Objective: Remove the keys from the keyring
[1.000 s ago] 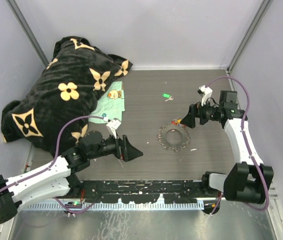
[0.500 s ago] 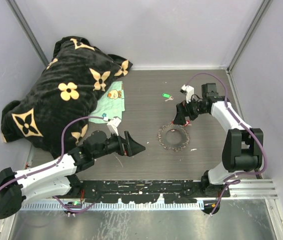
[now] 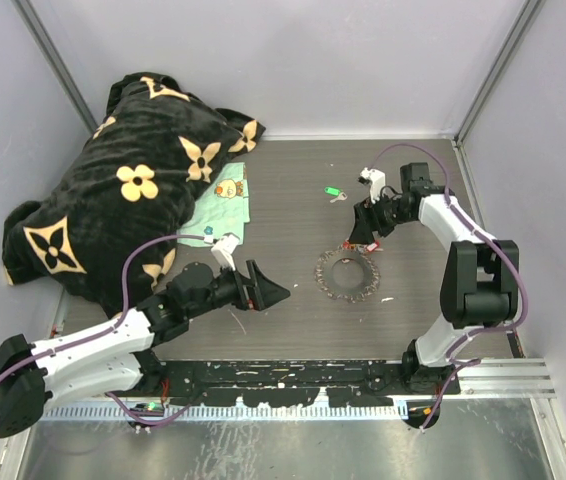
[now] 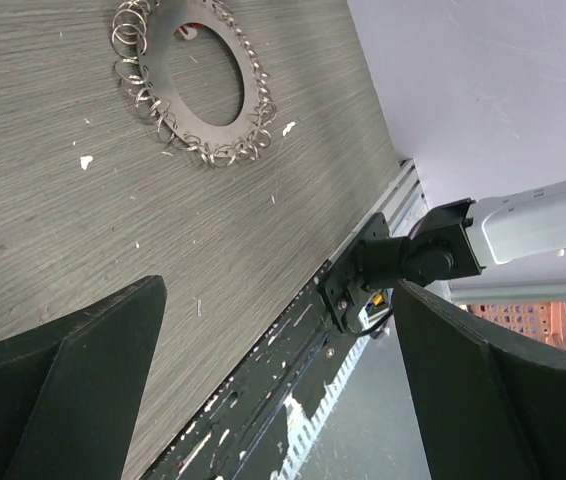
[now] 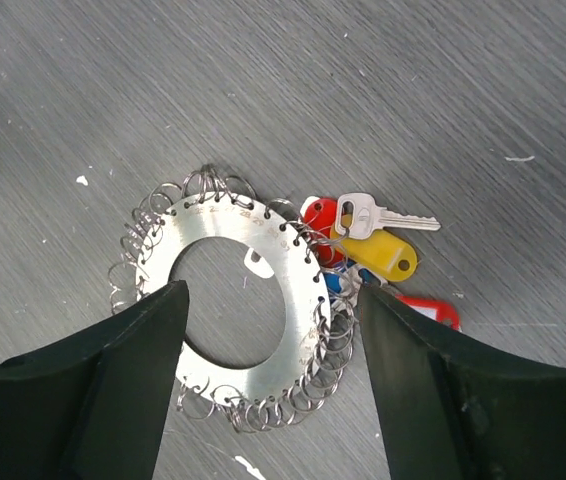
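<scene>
The keyring (image 3: 347, 274) is a flat grey metal ring rimmed with small wire loops, lying mid-table. It also shows in the right wrist view (image 5: 298, 290) and the left wrist view (image 4: 158, 70). The keys (image 3: 355, 243) cluster at its far right edge: a silver key (image 5: 383, 215) with a yellow tag (image 5: 378, 255), red tags (image 5: 428, 310) and a blue one (image 5: 335, 282). My right gripper (image 3: 363, 232) (image 5: 271, 295) is open just above the ring and keys. My left gripper (image 3: 273, 295) (image 4: 275, 290) is open and empty, left of the ring near the front edge.
A loose key with a green tag (image 3: 333, 192) lies farther back. A black blanket with beige flowers (image 3: 133, 190) fills the back left, with a pale green cloth (image 3: 221, 205) beside it. A black rail (image 3: 283, 375) runs along the near edge.
My right arm has swung in from the right side and now hovers over the keys by the ring. My left gripper has barely moved.
</scene>
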`<state>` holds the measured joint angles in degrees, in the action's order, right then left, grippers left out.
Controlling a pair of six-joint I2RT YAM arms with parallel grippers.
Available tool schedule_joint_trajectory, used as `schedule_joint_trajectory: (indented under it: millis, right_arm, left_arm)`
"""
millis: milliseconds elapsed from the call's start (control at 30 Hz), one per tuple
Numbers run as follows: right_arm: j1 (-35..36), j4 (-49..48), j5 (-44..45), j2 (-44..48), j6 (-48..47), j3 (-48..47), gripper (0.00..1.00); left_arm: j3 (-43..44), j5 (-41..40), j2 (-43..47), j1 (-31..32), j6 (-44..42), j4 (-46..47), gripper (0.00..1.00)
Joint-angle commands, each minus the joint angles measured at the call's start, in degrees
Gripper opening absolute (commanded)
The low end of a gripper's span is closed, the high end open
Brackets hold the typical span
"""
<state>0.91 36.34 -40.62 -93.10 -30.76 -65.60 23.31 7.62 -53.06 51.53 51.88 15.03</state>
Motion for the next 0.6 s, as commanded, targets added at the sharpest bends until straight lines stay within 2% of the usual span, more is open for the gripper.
schedule_joint_trajectory:
  millis: [0,233,300,433,567]
  right_arm:
    - [-0.29,1.01,-1.71,-2.58,0.75,-3.34,0.68]
    - [-3.93,0.42,-1.71,-0.77,0.88,0.54,0.39]
    - [-3.98,2.21,-0.1,-0.58,-0.77,0.76,0.33]
    - [-3.98,3.9,0.1,4.17,-3.81,3.57,0.36]
    - [-3.96,2.63,1.08,7.73,-4.97,6.61,0.4]
  left_arm:
    - [-0.21,-1.68,-1.3,0.17,0.56,5.63,0.98]
    - [0.75,-2.26,-7.05,0.16,1.5,10.06,0.98]
    - [1.92,-2.02,-9.34,0.18,1.58,10.16,0.99]
    - [5.11,-2.7,-14.1,0.16,1.56,9.9,0.98]
    - [9.99,-4.55,-22.69,0.16,-0.47,7.43,0.85]
